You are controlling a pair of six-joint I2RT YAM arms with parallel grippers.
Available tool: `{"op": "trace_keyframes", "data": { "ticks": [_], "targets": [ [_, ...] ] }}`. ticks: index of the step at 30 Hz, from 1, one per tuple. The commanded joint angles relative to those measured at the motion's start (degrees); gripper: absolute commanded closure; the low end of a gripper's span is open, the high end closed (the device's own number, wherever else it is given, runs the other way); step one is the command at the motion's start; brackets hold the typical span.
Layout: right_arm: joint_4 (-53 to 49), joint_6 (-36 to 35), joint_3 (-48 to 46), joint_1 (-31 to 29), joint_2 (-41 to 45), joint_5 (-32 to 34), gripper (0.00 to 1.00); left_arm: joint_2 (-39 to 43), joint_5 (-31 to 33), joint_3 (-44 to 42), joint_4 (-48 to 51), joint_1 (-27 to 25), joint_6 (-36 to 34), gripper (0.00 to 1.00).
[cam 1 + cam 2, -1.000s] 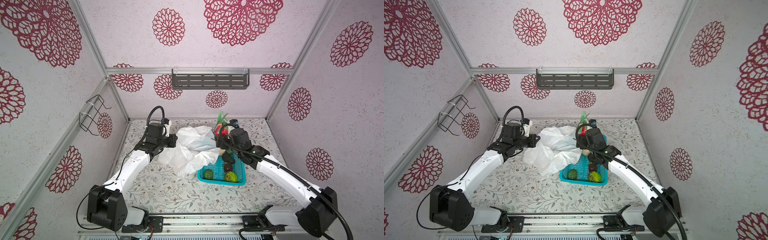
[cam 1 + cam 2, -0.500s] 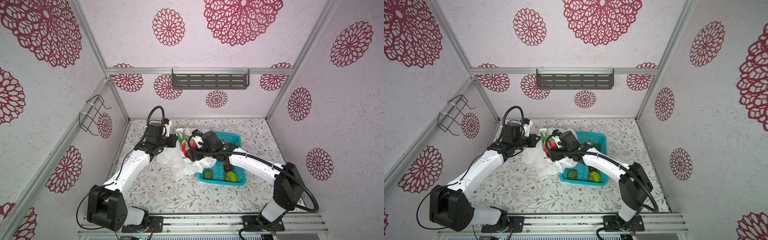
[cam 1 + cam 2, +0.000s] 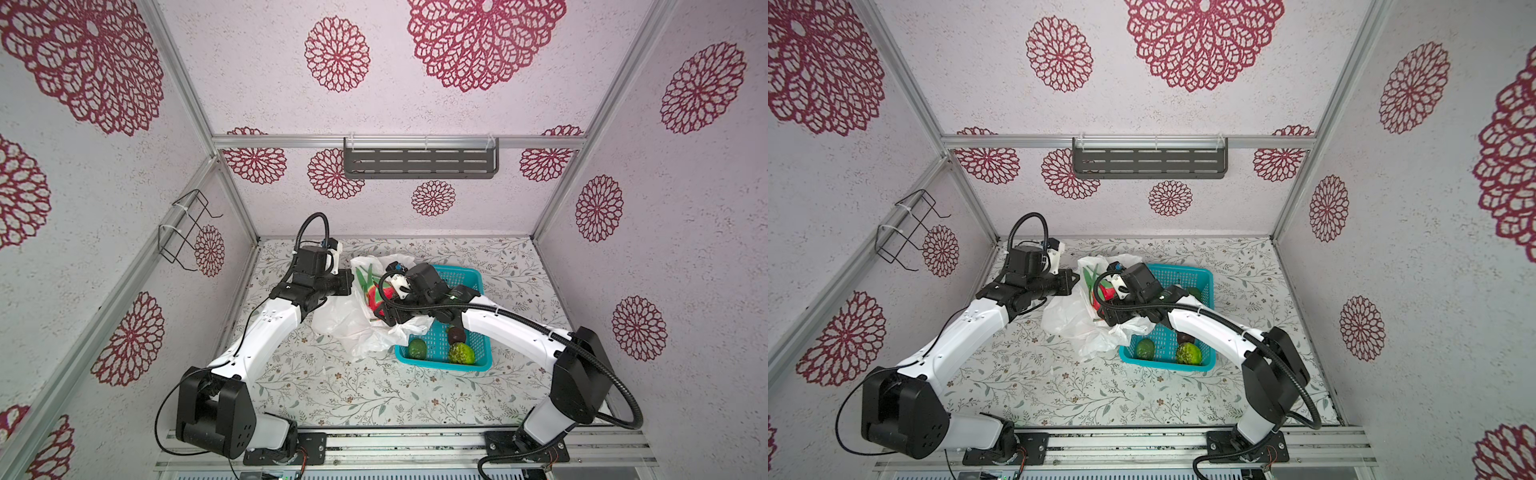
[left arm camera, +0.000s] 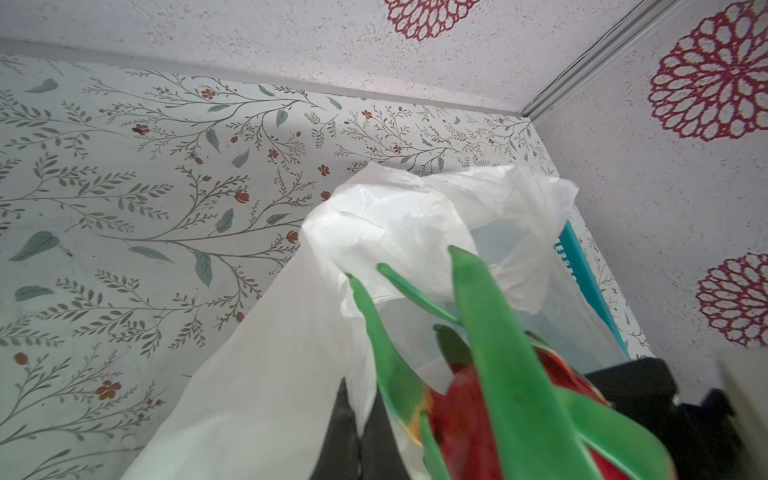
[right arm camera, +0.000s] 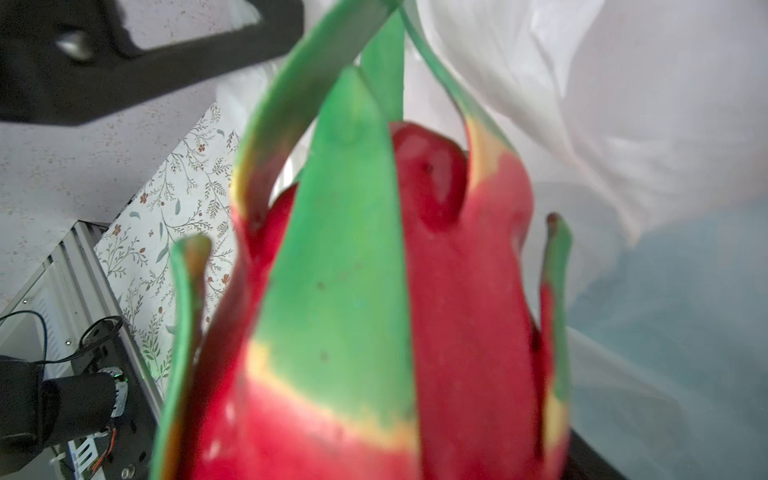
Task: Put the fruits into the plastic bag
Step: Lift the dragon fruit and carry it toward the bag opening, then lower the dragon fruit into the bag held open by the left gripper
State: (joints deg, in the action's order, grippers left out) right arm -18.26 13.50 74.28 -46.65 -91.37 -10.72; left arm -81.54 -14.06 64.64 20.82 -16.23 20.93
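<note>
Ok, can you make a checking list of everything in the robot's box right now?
Surface: flowery tabletop.
Job's things: white plastic bag crumpled against teal basket; red fruit at its mouth; dark green fruit, brown fruit, bumpy green ball in basket.
Clutter: nothing seen.
Claws: left claw shut on bag's edge; right claw holds red fruit.
Cables: black cable loops over left arm; black hose along right arm.
Surroundings: flowered walls, grey shelf, wire rack.

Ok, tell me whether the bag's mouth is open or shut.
Open. The left gripper pinches one rim of the plastic bag, lifted, and the red fruit pokes into the gap.
</note>
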Motion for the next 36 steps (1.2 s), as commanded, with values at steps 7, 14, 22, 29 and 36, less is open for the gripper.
{"op": "trace_keyframes", "data": {
  "ticks": [7,14,22,29,36],
  "targets": [
    [-2.19,-2.85,-4.13,0.29,9.44,-4.51,0.62,-1.94,0.91,2.86,-0.36,-0.01,-0.14,1.0],
    [-0.07,-1.74,-5.98,2.24,7.56,-5.23,0.62,-1.05,-0.17,2.35,-0.96,-0.04,-0.46,1.0],
    [1.46,-1.38,-2.84,4.45,3.7,-4.88,0.62,2.18,-1.56,-0.27,-2.52,-0.71,-2.48,1.0],
    [3.39,-0.94,0.69,6.87,1.91,-3.69,0.62,4.84,-2.4,-2.3,-2.39,-1.61,-6.63,1.0],
    [3.87,-1.46,6.08,7.19,-2.61,-2.97,0.6,6.81,-4.38,-4.4,-4.66,-1.81,-8.35,1.0]
  ]
}}
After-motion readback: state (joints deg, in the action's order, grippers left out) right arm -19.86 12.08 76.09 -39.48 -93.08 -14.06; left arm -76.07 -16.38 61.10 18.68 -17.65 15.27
